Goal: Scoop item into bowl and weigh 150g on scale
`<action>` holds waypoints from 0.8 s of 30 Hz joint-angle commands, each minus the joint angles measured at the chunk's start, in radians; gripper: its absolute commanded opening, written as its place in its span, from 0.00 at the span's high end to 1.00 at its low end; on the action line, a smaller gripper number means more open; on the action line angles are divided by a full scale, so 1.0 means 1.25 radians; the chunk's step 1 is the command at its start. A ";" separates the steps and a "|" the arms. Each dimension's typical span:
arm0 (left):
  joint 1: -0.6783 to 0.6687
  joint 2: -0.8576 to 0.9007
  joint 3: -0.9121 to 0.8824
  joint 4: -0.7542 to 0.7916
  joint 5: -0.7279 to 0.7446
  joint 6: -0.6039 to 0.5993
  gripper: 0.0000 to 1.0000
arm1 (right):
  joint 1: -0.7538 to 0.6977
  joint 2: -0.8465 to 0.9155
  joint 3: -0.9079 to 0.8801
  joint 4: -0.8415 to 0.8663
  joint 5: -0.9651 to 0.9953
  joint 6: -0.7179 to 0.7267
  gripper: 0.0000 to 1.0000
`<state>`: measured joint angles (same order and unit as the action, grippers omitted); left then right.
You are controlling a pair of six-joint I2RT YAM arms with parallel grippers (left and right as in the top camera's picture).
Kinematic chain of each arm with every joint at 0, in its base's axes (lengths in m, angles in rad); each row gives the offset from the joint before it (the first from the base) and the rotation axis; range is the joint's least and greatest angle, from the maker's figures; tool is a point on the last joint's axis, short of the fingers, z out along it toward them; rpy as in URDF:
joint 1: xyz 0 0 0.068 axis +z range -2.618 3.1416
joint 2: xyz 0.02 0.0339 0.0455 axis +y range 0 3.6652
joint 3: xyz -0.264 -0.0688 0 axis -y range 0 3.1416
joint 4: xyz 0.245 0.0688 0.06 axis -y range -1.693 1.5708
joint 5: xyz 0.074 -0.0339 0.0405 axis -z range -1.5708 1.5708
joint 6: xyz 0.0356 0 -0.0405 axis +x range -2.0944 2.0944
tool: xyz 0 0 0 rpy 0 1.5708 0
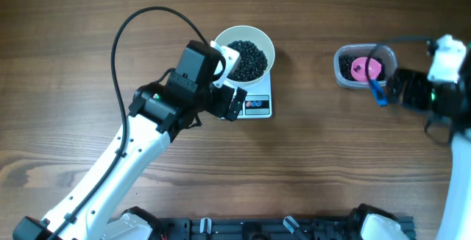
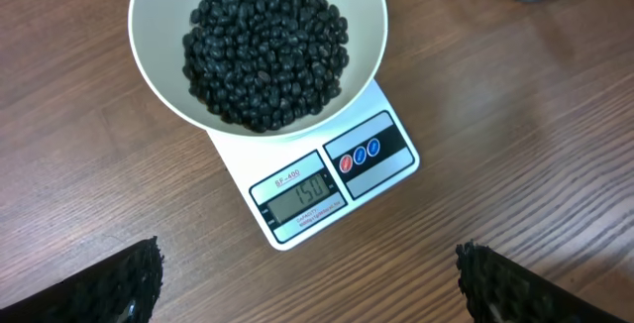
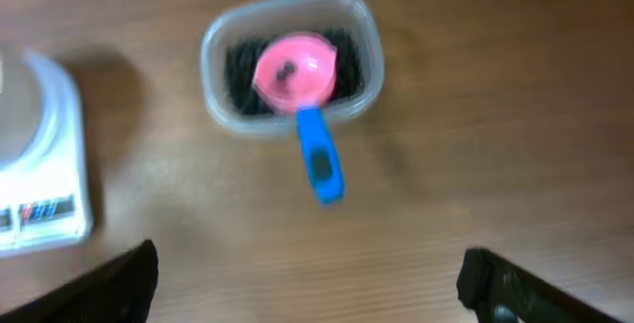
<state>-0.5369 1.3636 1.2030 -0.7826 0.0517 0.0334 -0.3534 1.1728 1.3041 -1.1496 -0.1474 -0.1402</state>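
The white bowl (image 2: pixel 367 26) stands on the white scale (image 2: pixel 243 160), heaped with black beans (image 2: pixel 265 51). The scale's display (image 2: pixel 302 194) reads 150. My left gripper (image 2: pixel 309 273) hovers open just in front of the scale, with only wood between its fingers. To the right, a pink scoop with a blue handle (image 3: pixel 294 70) rests in a clear tub (image 3: pixel 213 65) that holds more beans (image 3: pixel 238 65), its handle sticking out over the rim. My right gripper (image 3: pixel 309 278) is open and empty, back from the handle's end.
Seen from overhead, the tub (image 1: pixel 342 67) is right of the scale (image 1: pixel 259 106), with bare wooden table between them. The left arm's black cable (image 1: pixel 118 41) loops over the table's left side. A dark rail (image 1: pixel 257 229) runs along the front edge.
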 commanded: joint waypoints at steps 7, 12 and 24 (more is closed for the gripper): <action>-0.003 0.005 -0.005 0.001 0.012 0.012 0.00 | 0.000 -0.294 0.013 -0.271 0.011 0.133 0.00; -0.003 0.005 -0.005 0.001 0.012 0.012 0.00 | 0.000 -0.356 0.013 -0.284 0.011 0.134 0.00; -0.003 0.005 -0.005 0.001 0.012 0.012 0.00 | 0.000 -0.354 0.013 -0.284 0.011 0.134 0.00</action>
<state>-0.5369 1.3636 1.2030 -0.7818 0.0521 0.0334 -0.3534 0.7338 1.3060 -1.5047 -0.1474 0.0078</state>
